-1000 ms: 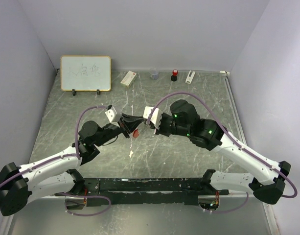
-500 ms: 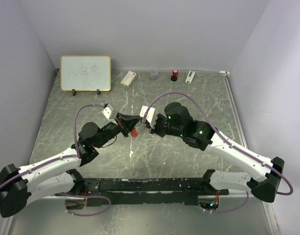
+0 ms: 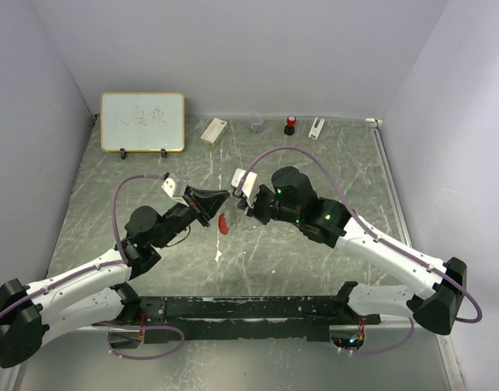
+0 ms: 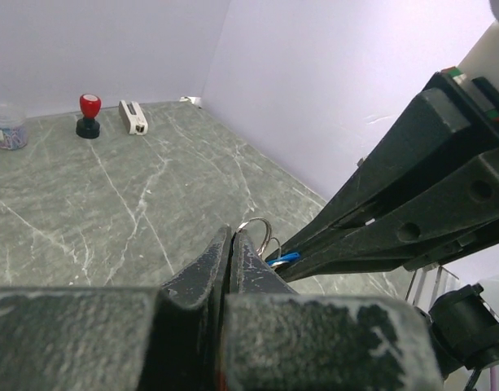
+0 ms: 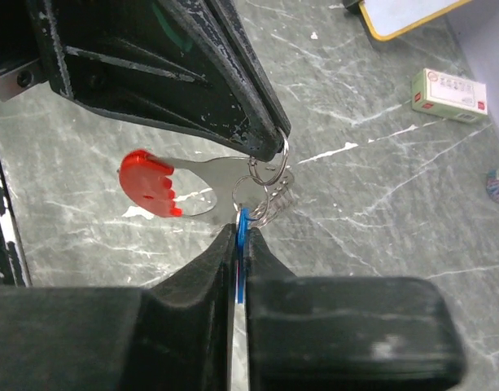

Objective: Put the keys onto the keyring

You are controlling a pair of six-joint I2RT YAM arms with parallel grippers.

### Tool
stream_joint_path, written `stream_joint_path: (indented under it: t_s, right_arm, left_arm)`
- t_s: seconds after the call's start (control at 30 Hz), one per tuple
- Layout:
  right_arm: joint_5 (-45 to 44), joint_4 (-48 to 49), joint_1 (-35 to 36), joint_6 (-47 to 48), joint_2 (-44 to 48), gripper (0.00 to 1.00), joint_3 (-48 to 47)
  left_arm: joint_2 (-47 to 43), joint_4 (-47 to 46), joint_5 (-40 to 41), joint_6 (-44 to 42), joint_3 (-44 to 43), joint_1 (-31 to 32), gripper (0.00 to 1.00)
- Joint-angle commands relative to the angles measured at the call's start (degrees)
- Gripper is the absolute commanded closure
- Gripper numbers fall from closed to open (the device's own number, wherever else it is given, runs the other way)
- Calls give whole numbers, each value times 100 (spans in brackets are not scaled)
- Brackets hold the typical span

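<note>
My left gripper [image 3: 225, 195] is shut on the thin metal ring of the keyring [image 4: 261, 232] and holds it above the table. The red fob [image 5: 151, 183], on a flat silver piece, hangs from the ring cluster [image 5: 269, 175]; it also shows in the top view [image 3: 223, 223]. My right gripper [image 3: 239, 206] is shut on the blue-headed key [image 5: 242, 224], its tip right at the small rings. The blue key also shows in the left wrist view [image 4: 283, 259], between the right fingers [image 4: 396, 204]. I cannot pick out the red-headed key.
Along the back wall stand a whiteboard [image 3: 142, 121], a small box [image 3: 213, 130], a clear cup [image 3: 256, 124], a red-topped stamp [image 3: 290, 125] and a white oblong object [image 3: 316, 128]. Grey marbled table [image 3: 330, 163] with walls on three sides.
Both grippers have shifted a little to the left. The right gripper with the blue key now meets the ring held by the left.
</note>
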State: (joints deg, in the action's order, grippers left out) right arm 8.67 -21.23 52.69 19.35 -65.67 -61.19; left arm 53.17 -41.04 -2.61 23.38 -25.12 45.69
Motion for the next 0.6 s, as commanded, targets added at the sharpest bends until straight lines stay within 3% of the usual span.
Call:
stream_joint_path:
  t_s: [0.0,0.03,0.17,0.37,0.57]
  right_arm:
    - [112,4,-35,-221,-129,82,181]
    - [90,38,-41,-253,-120,74,197]
    - [-17,393,-58,-415,265,57,484]
    - [-245,1134,-120,-645,1263,51,978]
    - [-355,1881,-187,-704,1790,52,1296]
  left_arm:
    - [-160,-652,408,105,-24,-115,93]
    - [-161,-637,444,106,-20,-118,93]
    - [-158,-626,529,97,-52,-135,93]
    - [-93,-704,387,122,-74,-185,93]
    - [-26,-806,-6,21,-65,-205,93]
